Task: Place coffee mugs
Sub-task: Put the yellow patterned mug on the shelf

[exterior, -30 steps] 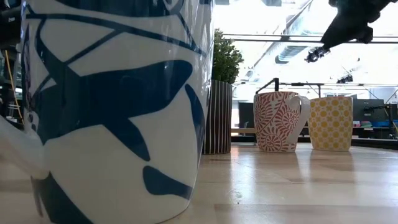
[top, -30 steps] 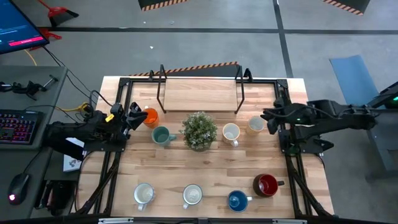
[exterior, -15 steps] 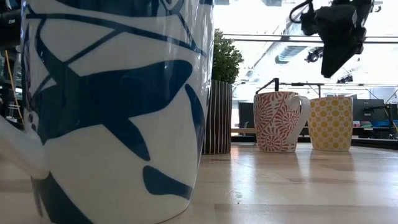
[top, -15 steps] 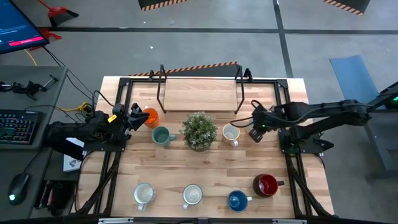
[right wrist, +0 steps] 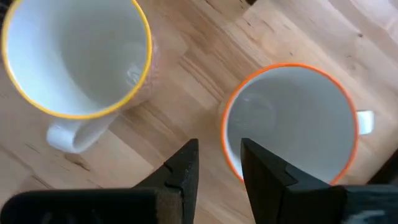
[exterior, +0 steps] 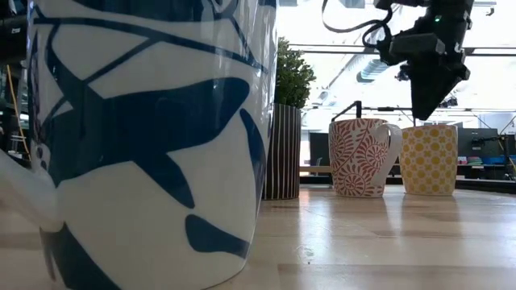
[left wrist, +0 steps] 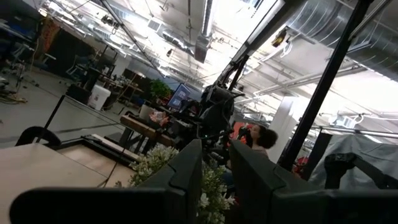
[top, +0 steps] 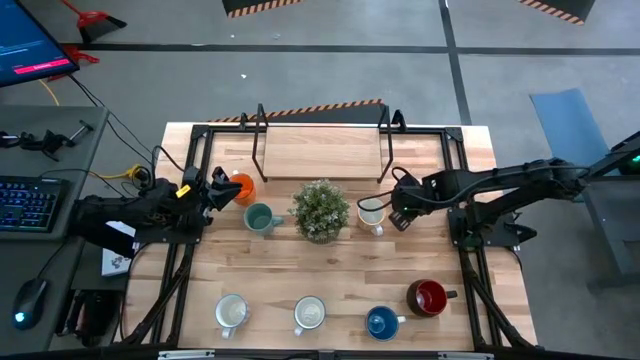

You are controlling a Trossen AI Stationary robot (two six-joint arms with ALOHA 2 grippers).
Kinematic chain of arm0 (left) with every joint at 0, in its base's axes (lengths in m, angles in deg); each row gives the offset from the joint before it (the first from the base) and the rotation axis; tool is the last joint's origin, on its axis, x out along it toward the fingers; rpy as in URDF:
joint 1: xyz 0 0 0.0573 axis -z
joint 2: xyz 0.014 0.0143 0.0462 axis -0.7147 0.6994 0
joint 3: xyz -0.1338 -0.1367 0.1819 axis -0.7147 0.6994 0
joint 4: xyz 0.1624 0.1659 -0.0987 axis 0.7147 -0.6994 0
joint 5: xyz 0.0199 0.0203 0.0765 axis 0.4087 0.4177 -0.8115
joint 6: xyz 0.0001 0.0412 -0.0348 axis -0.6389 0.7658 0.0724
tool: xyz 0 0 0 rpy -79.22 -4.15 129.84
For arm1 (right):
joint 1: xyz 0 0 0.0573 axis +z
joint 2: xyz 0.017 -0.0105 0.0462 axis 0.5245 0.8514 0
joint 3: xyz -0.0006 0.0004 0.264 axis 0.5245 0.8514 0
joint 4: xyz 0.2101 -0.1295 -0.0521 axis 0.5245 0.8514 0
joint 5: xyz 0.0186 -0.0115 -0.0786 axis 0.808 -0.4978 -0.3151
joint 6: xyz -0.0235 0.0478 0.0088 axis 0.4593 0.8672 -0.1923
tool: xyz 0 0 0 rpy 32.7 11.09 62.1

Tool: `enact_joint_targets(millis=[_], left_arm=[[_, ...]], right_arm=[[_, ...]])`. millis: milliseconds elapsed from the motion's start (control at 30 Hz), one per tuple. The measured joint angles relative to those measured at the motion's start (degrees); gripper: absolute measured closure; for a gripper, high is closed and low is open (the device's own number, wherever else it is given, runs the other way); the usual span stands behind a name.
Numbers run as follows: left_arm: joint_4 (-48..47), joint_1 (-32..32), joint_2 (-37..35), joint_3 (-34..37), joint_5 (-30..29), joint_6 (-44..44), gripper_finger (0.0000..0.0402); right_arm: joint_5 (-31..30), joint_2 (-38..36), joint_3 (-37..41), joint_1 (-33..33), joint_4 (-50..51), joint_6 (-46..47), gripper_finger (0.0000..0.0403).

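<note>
The right gripper hangs above two pale mugs just right of the potted plant in the high view, holding nothing; the left gripper waits by the orange mug near the table's left edge; in the low view, it hovers clear above the yellow-dotted mug; in the right wrist view, its fingers stand slightly apart over the orange-rimmed mug, beside the yellow-rimmed mug.
</note>
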State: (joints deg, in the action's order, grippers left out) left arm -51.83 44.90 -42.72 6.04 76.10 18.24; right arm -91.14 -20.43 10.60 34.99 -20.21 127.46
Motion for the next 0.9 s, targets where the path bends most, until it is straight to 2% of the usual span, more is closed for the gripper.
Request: enact_joint_targets(millis=[167,300,533,900], left_arm=[[0.0,0.0,0.0,0.0,0.0,0.0,0.0326],[0.0,0.0,0.0,0.0,0.0,0.0,0.0326],[0.0,0.0,0.0,0.0,0.0,0.0,0.0326],[0.0,0.0,0.0,0.0,0.0,0.1,0.0326]], right_arm=[[-1.1,0.1,0.0,0.0,-1.2,4.0,0.0293],[-3.6,0.1,0.0,0.0,-1.1,4.0,0.0276],[-3.7,0.5,0.0,0.0,-1.1,3.8,0.0257],[-4.7,9.8,0.1,0.0,-1.1,2.1,0.0256]])
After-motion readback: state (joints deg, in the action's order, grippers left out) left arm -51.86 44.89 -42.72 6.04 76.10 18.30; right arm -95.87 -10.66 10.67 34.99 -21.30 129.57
